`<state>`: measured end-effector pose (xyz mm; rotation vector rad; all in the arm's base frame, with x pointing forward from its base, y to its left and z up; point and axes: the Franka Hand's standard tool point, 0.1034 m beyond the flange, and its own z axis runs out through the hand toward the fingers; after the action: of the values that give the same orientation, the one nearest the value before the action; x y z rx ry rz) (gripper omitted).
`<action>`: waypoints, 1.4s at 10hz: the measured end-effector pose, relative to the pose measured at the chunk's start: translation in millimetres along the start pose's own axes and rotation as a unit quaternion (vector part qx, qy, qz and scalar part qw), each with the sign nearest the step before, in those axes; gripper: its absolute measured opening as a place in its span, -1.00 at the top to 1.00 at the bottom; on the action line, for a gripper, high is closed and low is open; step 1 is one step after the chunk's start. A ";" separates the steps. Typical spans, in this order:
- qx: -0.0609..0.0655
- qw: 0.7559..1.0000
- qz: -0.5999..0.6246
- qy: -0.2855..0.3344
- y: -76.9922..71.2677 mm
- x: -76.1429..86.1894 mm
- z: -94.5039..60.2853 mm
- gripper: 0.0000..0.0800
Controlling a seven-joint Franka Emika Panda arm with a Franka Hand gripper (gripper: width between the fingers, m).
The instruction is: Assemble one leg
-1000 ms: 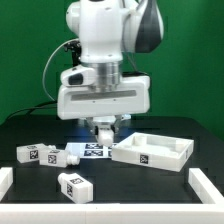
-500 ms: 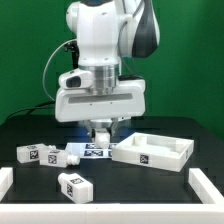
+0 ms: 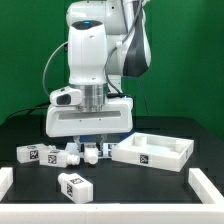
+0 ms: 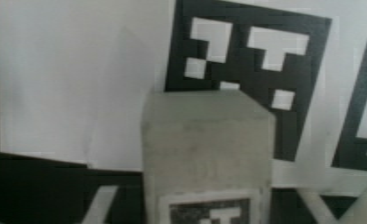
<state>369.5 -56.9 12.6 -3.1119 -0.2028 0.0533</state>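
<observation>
Exterior view: one gripper [image 3: 88, 149] low over the black table [image 3: 130, 192]. Two tagged legs [image 3: 38, 153] lying end to end toward the exterior view's left. One rimmed panel [image 3: 150, 150] toward the exterior view's right. A third leg [image 3: 73, 185] alone, nearer the camera.

Wrist view: one leg [image 4: 206, 150] close to the lens, with a tag on its near end. Behind it, the marker board [image 4: 251, 50] with two tags in sight. Claw state not discernible in either view.
</observation>
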 end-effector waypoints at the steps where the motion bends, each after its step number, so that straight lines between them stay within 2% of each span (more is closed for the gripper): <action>1: 0.000 1.000 0.000 0.000 0.0 0.0 0.0 0.11; 2: 0.000 1.000 0.000 0.000 0.0 0.0 0.0 -0.26; 3: 0.007 1.000 0.020 -0.011 -3.0 -2.8 -3.0 -0.55; 4: 0.018 0.998 0.051 -0.026 -8.9 -4.1 -18.7 -0.55; 6: 0.027 0.994 0.106 -0.030 -19.6 0.5 -46.0 -0.61; 7: 0.030 0.989 0.141 -0.035 -35.5 3.8 -54.0 -0.62; 8: 0.030 0.984 0.170 -0.038 -54.4 5.8 -50.0 -0.62; 9: 0.026 0.983 0.176 -0.041 -70.8 4.5 -38.2 -0.62; 10: 0.025 0.985 0.166 -0.037 -70.4 5.5 -32.8 -0.62; 11: 0.018 0.987 0.158 -0.011 -63.0 8.4 -31.0 -0.62; 14: 0.021 0.982 0.186 -0.019 -67.9 2.7 -26.2 -0.62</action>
<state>364.3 10.2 40.4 -3.0613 0.3759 0.1215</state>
